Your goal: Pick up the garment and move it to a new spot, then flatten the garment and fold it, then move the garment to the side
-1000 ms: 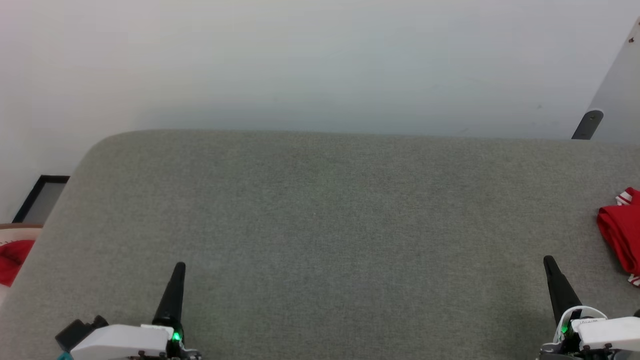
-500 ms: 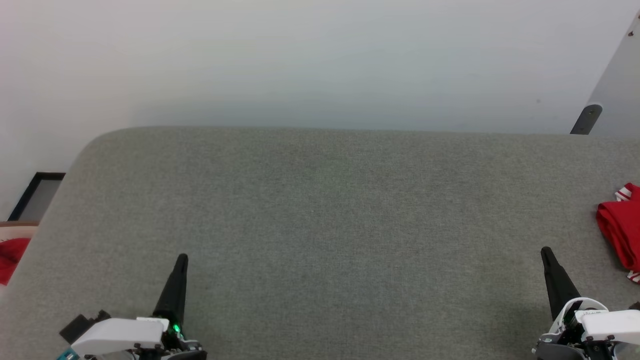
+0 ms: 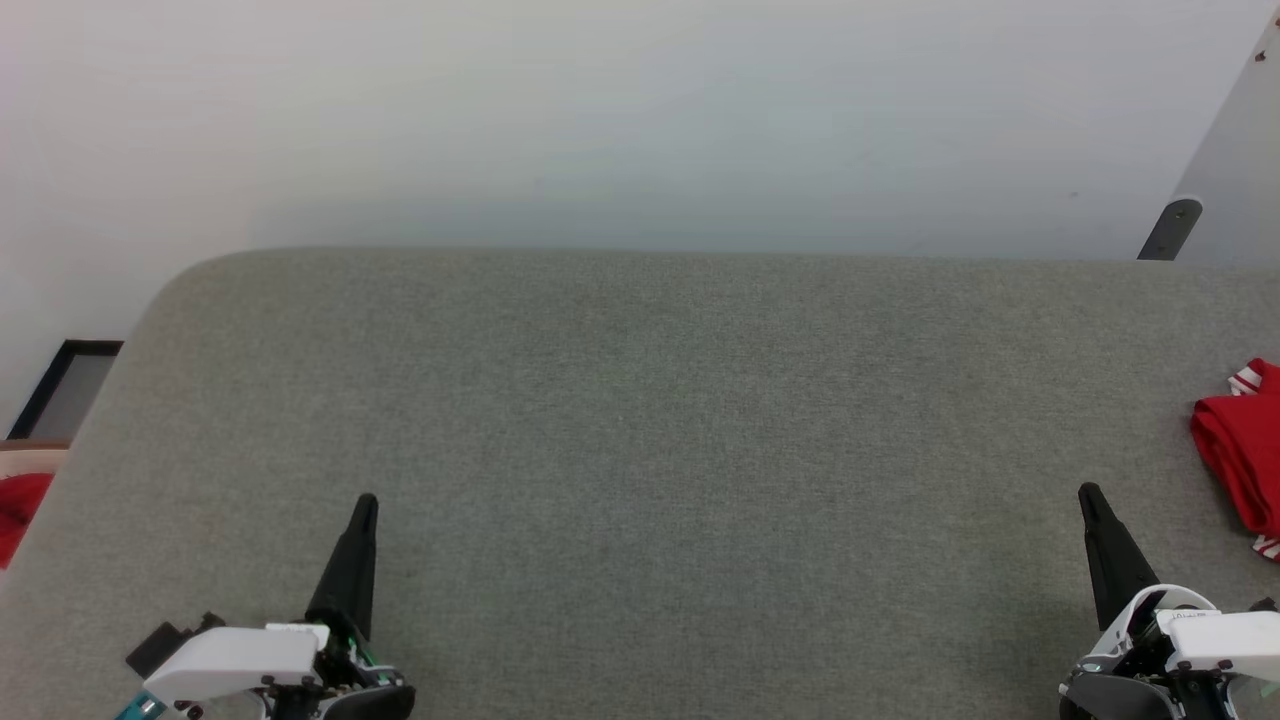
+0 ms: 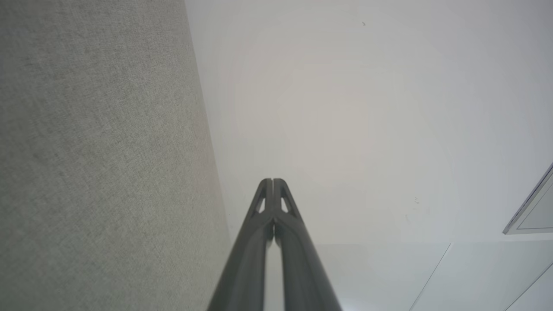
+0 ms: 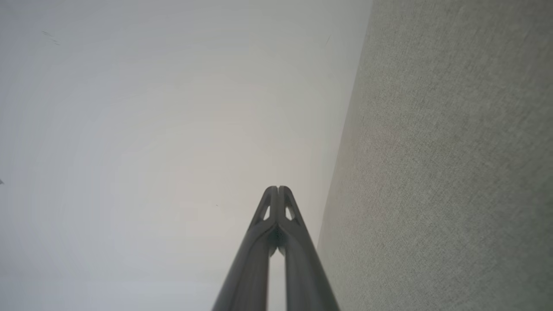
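The folded red jersey (image 3: pixel 1238 455) with white-striped trim lies on the coarse grey fabric tabletop (image 3: pixel 640 400). The tapered left tool (image 3: pixel 365 500) and right tool (image 3: pixel 1088 492) are pinched closed, empty.

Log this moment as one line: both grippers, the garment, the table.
left gripper: shut, empty | right gripper: shut, empty | garment: folded, on table, far right side, apart from both grippers

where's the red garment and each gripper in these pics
garment (image 3: pixel 1238 455), head view, red cloth near the picture's right edge
left gripper (image 3: pixel 366 502), head view, tips of the shut fingers
right gripper (image 3: pixel 1088 492), head view, tips of the shut fingers
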`<state>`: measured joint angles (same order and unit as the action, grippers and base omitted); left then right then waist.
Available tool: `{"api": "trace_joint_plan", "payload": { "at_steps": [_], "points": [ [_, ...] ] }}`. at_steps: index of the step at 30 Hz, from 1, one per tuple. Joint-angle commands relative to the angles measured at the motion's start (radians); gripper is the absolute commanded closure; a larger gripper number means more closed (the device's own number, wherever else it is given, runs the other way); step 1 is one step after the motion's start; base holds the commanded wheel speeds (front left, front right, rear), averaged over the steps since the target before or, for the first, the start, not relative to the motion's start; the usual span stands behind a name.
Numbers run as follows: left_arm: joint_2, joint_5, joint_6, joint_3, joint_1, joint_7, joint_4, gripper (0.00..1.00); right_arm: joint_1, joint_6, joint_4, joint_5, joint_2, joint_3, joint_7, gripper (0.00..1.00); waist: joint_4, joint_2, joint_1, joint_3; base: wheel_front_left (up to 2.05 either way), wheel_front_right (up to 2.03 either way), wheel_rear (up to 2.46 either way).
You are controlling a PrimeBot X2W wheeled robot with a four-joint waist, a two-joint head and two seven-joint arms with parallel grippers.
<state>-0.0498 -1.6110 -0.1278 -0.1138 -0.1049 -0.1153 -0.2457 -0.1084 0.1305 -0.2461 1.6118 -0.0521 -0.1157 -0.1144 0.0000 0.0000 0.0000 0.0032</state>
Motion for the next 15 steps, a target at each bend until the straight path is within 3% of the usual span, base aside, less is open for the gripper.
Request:
{"api": "trace_joint_plan", "payload": {
  "at_steps": [1,15],
  "points": [
    [0.001,-0.002,-0.005,-0.003,-0.011,-0.003,-0.001,1.00,-0.004,0.000,-0.001,0.002,0.004,0.003,0.000,1.00,0.000,0.0000,0.0000,0.000,0.00,0.00,0.00],
    [0.001,-0.002,-0.005,-0.003,-0.011,-0.003,-0.001,1.00,-0.004,0.000,-0.001,0.002,0.004,0.003,0.000,1.00,0.000,0.0000,0.0000,0.000,0.00,0.00,0.00]
  ]
}}
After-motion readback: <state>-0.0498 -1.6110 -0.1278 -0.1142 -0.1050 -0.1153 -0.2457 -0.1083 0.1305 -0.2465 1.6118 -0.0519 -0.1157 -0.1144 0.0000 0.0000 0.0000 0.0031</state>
